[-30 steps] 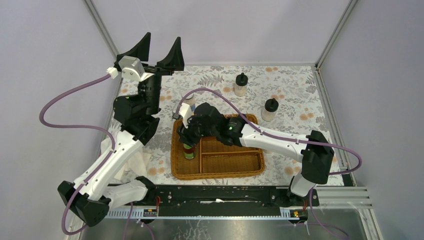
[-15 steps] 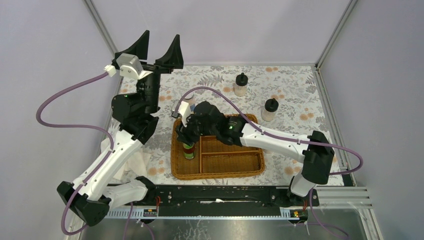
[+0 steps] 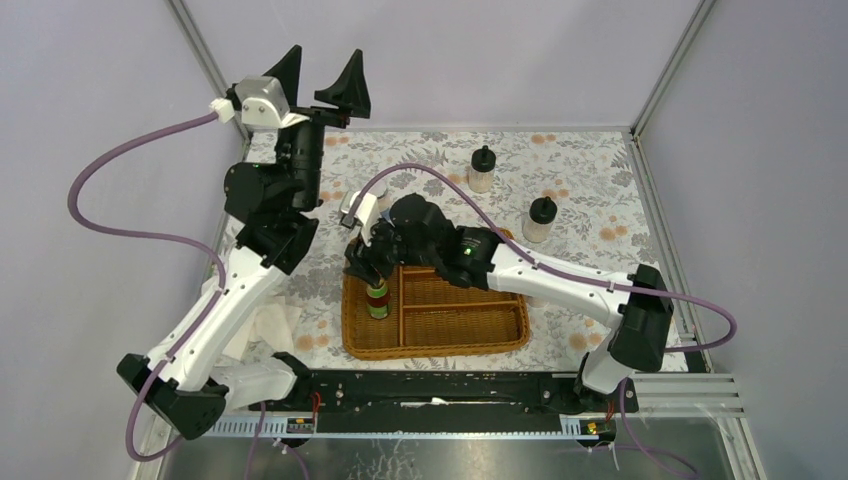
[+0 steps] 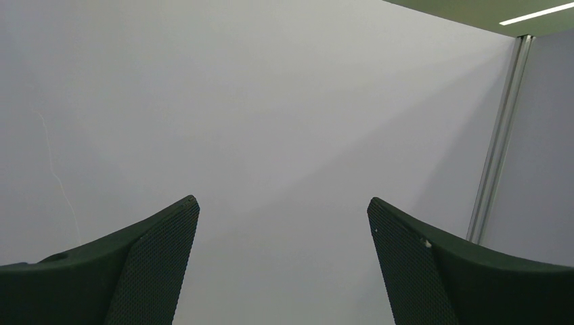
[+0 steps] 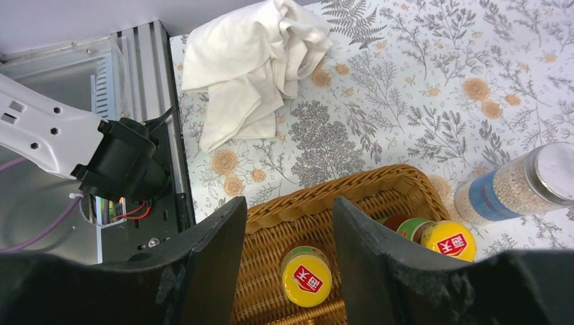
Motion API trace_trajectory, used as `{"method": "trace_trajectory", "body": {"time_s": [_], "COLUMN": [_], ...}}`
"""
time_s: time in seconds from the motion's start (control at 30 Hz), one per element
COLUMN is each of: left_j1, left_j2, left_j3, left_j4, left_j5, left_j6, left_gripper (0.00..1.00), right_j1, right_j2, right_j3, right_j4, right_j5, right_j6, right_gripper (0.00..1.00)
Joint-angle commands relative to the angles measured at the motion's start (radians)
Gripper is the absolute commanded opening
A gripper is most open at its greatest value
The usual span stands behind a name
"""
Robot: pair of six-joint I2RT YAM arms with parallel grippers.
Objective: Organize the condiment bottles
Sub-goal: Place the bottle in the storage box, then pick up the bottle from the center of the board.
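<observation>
Illumination is bright, even and diffuse from above; shadows fall soft and faint on the floral-patterned tablecloth (image 3: 580, 175). A narrow white ceiling light strip (image 4: 538, 12) appears (left wrist view, upper right).

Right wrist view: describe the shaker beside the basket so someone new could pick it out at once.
Start at the wicker basket on the floral tablecloth. Just outside its rim, at the picture's right edge, is the shaker. Unlike the two yellow-capped bottles inside the basket, it is clear and full of pale grains, with a blue band and a silver lid.
</observation>
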Motion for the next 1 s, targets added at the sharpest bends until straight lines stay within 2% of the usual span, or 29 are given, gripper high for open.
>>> {"method": "trace_trajectory", "body": {"time_s": [0.0, 0.27, 0.53, 0.77, 0.97], "left_j1": [0.005, 0.041, 0.142, 0.275, 0.303], "left_j2": [0.039, 0.160, 0.288, 0.430, 0.553], "left_j3": [0.074, 0.249, 0.380, 0.472, 0.536], "left_j4": [-0.109, -0.313, -0.497, -0.680, -0.822], "left_j5": [-0.055, -0.086, -0.033, 0.090, 0.090], "left_j6": [-0.022, -0.104, -0.242, -0.421, -0.416], "left_gripper": [0.99, 0.99, 0.99, 0.99, 0.99], "right_j1": [0.010, 0.010, -0.003, -0.062, -0.147], "right_j2": [-0.062, -0.098, -0.130, -0.168, -0.193], "right_j3": [0.054, 0.062, 0.096, 0.102, 0.080], "right_j4": [0.005, 0.000, -0.042, -0.057, -0.072], "right_j5": [0.046, 0.182, 0.446, 0.594, 0.719], "right_j6": [-0.028, -0.040, -0.069, -0.063, -0.016], "right_gripper": [0.57, 0.60, 0.65, 0.69, 0.71]}}
